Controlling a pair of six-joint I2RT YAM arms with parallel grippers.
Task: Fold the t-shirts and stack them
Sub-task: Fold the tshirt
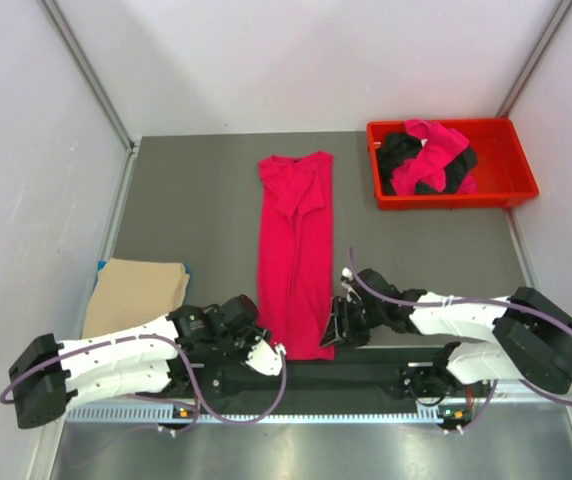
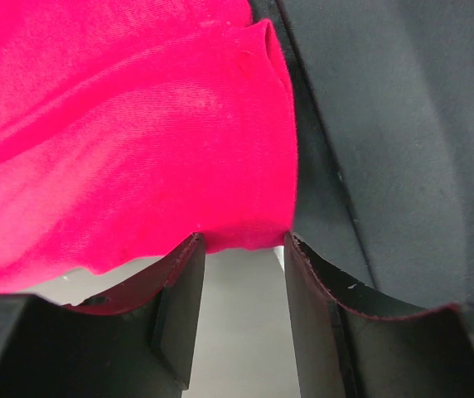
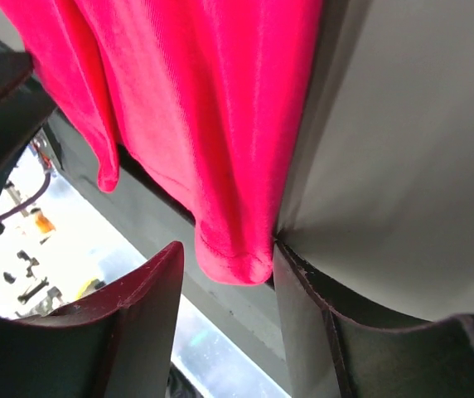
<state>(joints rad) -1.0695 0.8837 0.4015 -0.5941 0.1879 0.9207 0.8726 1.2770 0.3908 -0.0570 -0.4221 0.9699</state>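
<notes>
A bright magenta t-shirt (image 1: pixel 296 255) lies in a long narrow strip down the middle of the table, collar end far, hem near. My left gripper (image 1: pixel 269 348) sits at its near left corner, and my right gripper (image 1: pixel 334 328) at its near right corner. In the left wrist view the left gripper (image 2: pixel 241 245) is open, with the hem (image 2: pixel 245 236) just beyond its tips and nothing between them. The right gripper (image 3: pixel 224 253) is open too; the hem corner (image 3: pixel 233 257) hangs between its tips and touches one finger (image 3: pixel 303 298). A folded tan t-shirt (image 1: pixel 136 295) rests at the left.
A red tray (image 1: pixel 446 200) at the back right holds a black t-shirt (image 1: pixel 401 155) and another magenta one (image 1: pixel 436 140), crumpled together. Grey walls close in the table on the left, right and back. The near table edge runs just under both grippers.
</notes>
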